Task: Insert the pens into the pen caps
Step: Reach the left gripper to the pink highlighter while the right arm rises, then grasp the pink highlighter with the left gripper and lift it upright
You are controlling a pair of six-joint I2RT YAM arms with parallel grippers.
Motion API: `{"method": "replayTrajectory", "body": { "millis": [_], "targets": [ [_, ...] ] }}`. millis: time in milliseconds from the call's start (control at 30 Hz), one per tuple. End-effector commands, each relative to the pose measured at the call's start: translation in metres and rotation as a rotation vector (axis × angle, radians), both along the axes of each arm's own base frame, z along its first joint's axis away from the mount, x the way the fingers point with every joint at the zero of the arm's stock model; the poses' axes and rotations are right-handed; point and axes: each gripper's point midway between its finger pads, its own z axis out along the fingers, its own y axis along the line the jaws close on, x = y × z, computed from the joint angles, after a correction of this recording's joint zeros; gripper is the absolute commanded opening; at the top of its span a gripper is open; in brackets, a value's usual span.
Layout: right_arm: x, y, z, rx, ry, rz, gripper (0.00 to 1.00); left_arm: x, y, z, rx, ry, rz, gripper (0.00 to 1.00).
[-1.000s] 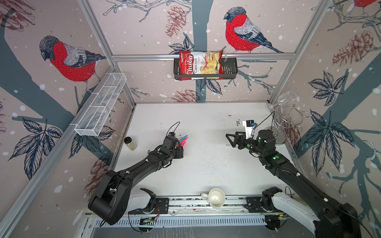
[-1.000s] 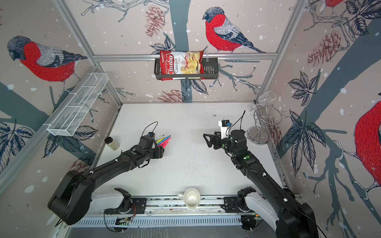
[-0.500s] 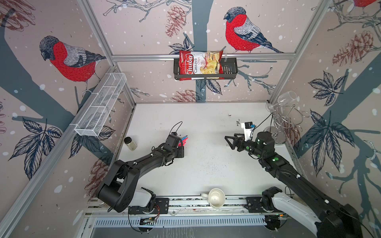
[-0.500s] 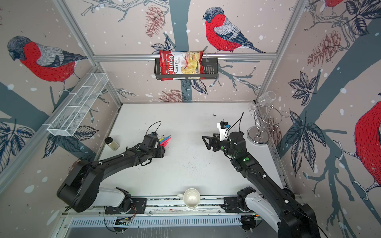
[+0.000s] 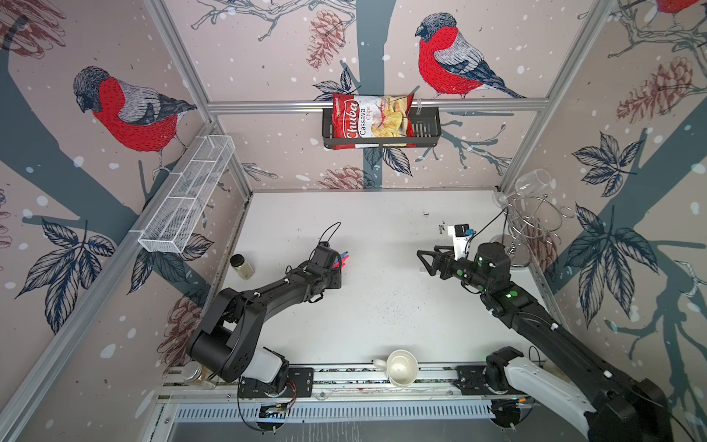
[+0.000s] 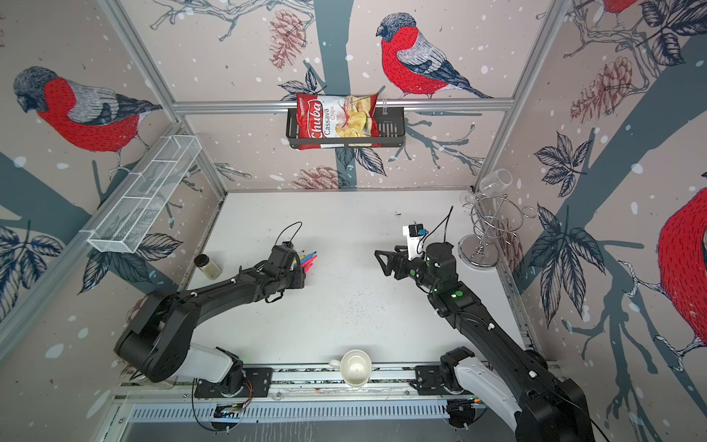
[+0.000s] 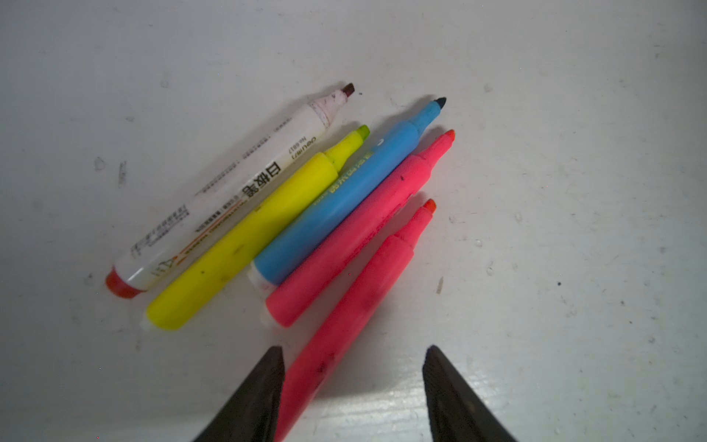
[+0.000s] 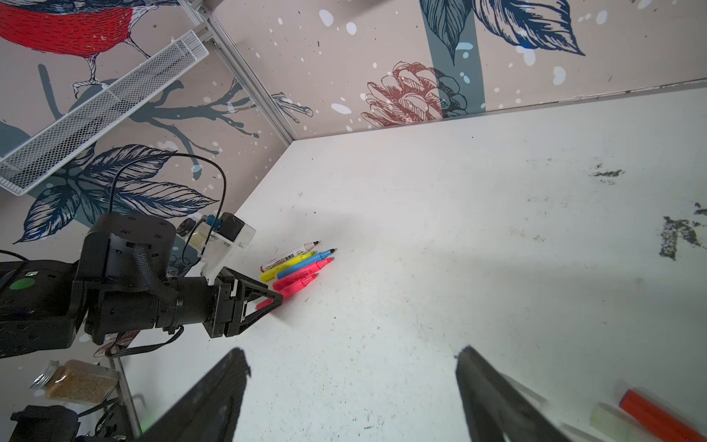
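Pens (image 7: 336,206) lie side by side on the tabletop (image 5: 382,306), left of centre, tips angled toward the back right. The left claw (image 7: 354,347) is at their rear ends, the outermost pen between its jaws. A jar (image 5: 241,266) stands further left, by the wall. The right claw (image 8: 352,354) is over on the right, pen caps (image 8: 608,419) just beside it. A cup (image 5: 399,369) sits at the front edge, in the middle.

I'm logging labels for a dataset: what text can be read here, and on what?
"Chuba Cassava Chips": chip bag in the black wall basket.
"白板笔" and "deli": white pen.
Print on the blue pen: too blurred to read.
Fine print on the white pen: too small to read.
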Motion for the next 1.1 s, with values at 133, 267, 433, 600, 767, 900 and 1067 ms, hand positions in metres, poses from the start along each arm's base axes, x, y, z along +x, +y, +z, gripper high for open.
{"method": "replayTrajectory", "body": {
  "millis": [133,267,433,600,767,900,1067],
  "targets": [
    [-0.001,0.0,0.007,0.003,-0.018,-0.001,0.86,-0.008,0.0,-0.008,0.0,0.019,-0.013,0.57],
    [-0.003,-0.002,0.009,0.014,-0.019,-0.007,0.85,-0.013,-0.005,-0.015,0.012,0.037,-0.03,0.54],
    [-0.001,-0.004,0.01,0.019,-0.02,-0.03,0.85,-0.017,-0.013,-0.018,0.027,0.043,-0.054,0.49],
    [0.001,-0.007,0.008,0.026,0.006,-0.055,0.85,-0.016,-0.018,-0.022,0.041,0.046,-0.079,0.46],
    [-0.004,-0.013,0.006,0.028,0.005,-0.082,0.84,-0.016,-0.021,-0.029,0.063,0.074,-0.099,0.38],
    [-0.006,-0.017,0.007,0.045,-0.015,-0.097,0.84,-0.019,-0.027,-0.031,0.071,0.083,-0.123,0.29],
    [-0.004,-0.02,0.01,0.049,-0.022,-0.116,0.85,-0.023,-0.033,-0.026,0.093,0.076,-0.149,0.17]
  ]
}}
